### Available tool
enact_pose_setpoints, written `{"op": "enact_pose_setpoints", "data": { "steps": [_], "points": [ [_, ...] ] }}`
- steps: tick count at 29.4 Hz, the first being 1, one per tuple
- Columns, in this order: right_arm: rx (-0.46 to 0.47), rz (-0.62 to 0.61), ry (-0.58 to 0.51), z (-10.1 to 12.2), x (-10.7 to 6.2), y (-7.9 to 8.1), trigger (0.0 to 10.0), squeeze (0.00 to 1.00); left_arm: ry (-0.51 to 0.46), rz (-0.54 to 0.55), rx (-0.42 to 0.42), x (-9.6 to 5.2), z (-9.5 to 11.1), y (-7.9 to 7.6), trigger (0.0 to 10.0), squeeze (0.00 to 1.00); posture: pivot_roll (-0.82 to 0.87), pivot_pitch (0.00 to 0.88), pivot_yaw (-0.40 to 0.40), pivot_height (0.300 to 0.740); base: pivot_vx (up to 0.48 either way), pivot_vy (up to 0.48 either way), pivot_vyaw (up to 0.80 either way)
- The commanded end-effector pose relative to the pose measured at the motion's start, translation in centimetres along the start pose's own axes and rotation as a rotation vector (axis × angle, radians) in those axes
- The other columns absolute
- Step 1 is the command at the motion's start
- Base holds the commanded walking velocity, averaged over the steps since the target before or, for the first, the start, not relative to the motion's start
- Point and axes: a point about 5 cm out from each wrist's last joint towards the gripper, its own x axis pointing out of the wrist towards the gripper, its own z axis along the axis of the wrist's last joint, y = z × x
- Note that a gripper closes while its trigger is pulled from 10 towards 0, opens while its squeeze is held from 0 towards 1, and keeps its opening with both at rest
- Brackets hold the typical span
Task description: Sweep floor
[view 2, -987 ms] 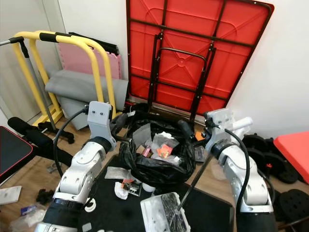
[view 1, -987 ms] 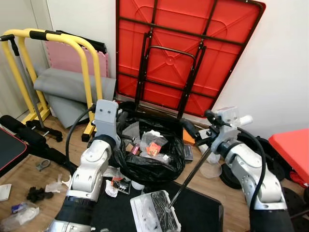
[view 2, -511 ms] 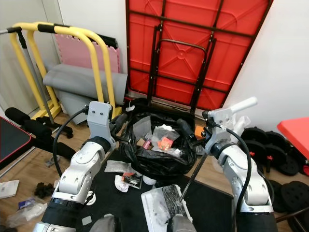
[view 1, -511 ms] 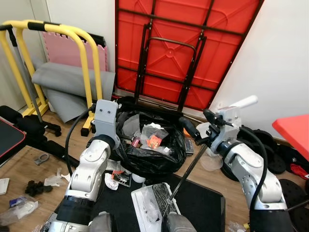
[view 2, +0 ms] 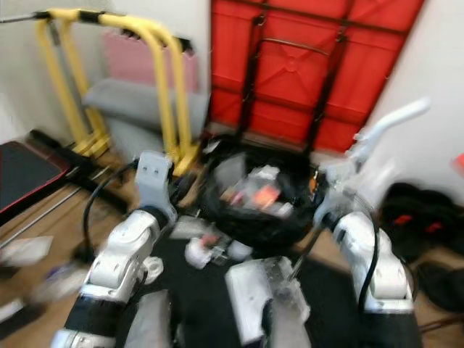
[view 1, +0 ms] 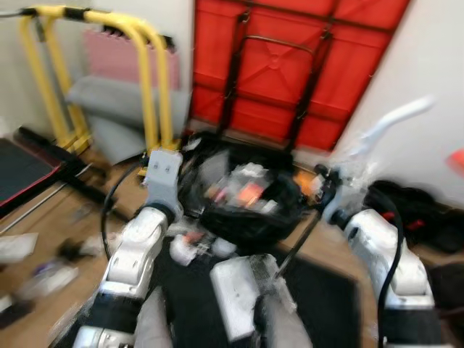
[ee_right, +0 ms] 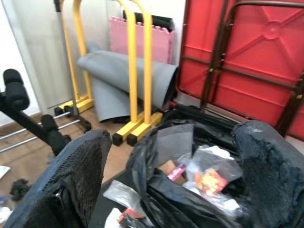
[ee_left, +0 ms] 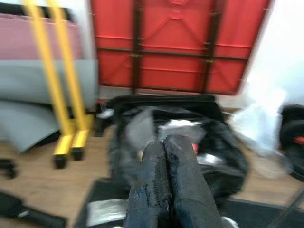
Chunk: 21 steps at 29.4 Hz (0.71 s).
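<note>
On the wooden floor ahead of us, a black plastic rubbish bag point(view 2: 254, 210) stuffed with wrappers is sitting open below a red folded table point(view 1: 290, 65) that is leaning on the wall. Head views are blurring. Our left gripper point(ee_left: 164, 187) is pointing toward the bag, fingers pressed together, clenched on nothing. Our right gripper point(ee_right: 175, 161), fingers point(ee_right: 76, 175) spread wide, is facing the same bag. A white dustpan point(view 1: 239, 290) on a thin dark rod point(view 1: 301, 239) is resting on the black mat point(view 1: 326, 297) just before the bag; the rod's grip we cannot tell. Yellow tube frame point(view 1: 148, 72) is standing to our left
</note>
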Motion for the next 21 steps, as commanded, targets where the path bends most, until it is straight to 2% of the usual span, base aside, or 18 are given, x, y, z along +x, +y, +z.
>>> {"op": "enact_pose_setpoints", "data": {
  "steps": [1, 7, 21],
  "points": [
    [0.0, -0.029, 0.0, 0.0, -0.2, -0.6, 10.0, 0.0, 0.003, -0.066, 0.001, 0.1, 0.0, -0.6, 10.0, 0.0, -0.16, 0.014, -0.146, 0.57, 0.0, 0.0, 0.0],
    [-0.001, -0.036, 0.002, 0.0, -0.2, -0.7, 10.0, 0.0, 0.003, -0.066, 0.002, 0.1, 0.0, -0.6, 10.0, 0.0, -0.16, 0.015, -0.146, 0.56, 0.0, 0.0, 0.0],
    [-0.023, -0.142, 0.034, -0.5, -0.1, -2.3, 10.0, 0.0, -0.001, -0.072, 0.008, 0.0, 0.1, -0.6, 10.0, 0.0, -0.16, 0.018, -0.147, 0.51, 0.0, 0.0, 0.0]
  ]
}}
